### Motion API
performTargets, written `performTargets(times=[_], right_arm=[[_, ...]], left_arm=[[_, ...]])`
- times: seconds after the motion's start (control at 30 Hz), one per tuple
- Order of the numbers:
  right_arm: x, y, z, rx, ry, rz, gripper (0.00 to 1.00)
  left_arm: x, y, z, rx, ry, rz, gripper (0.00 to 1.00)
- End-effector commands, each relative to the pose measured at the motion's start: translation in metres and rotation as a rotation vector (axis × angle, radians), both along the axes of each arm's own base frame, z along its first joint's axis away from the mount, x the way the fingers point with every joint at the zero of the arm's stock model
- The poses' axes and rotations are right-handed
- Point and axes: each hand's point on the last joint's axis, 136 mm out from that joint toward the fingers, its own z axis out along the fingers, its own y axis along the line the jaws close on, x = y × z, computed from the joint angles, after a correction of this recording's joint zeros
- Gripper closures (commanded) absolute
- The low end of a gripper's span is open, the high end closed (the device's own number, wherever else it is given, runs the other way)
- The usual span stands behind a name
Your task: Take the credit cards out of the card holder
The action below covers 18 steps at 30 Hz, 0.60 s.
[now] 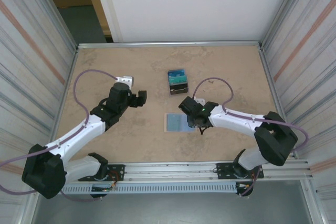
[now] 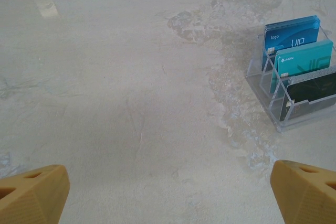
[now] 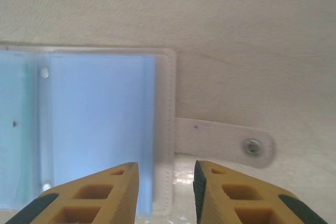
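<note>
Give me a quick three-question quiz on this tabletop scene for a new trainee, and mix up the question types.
1. True or false: the jaws of the left gripper are shut.
2. How many thin rectangular credit cards stand in the clear plastic slotted stand? A two, B three, C five.
3. In a few words: what lies on the table directly under the right gripper?

Key
1. False; they stand wide open.
2. B.
3. The pale blue flat wallet with a white stitched edge.
</note>
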Motion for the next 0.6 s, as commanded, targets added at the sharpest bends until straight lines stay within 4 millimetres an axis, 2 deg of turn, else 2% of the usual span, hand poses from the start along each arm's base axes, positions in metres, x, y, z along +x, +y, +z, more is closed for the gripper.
performTargets(times=[0.0, 0.1, 0.17, 0.37, 0.47, 0.57], right_arm=[[0.003, -0.005, 0.026, -0.032, -0.073, -0.035, 0.67], [0.003, 0.021, 0.034, -0.028, -0.093, 0.047, 0.67], [0.001, 0.041, 0.035, -0.036, -0.086, 0.096, 0.72], [-0.004, 0.108, 0.020, -0.011, -0.032, 0.237, 0.72], [-0.006, 0.127, 0.008, 0.013, 0.008, 0.273, 0.69], [-0.006, 0.135, -0.003, 0.014, 0.040, 0.290, 0.67]], left_arm=[[0.001, 0.003, 0.012, 0.001, -0.027, 0.020, 0.01], [0.001, 0.003, 0.010, -0.005, -0.023, 0.028, 0.01], [0.001, 0.005, 0.008, -0.002, -0.020, 0.035, 0.01], [0.002, 0.007, 0.007, 0.010, -0.017, 0.048, 0.01], [0.002, 0.009, 0.007, 0.017, -0.016, 0.055, 0.01], [0.001, 0.011, 0.005, 0.023, -0.012, 0.061, 0.01]])
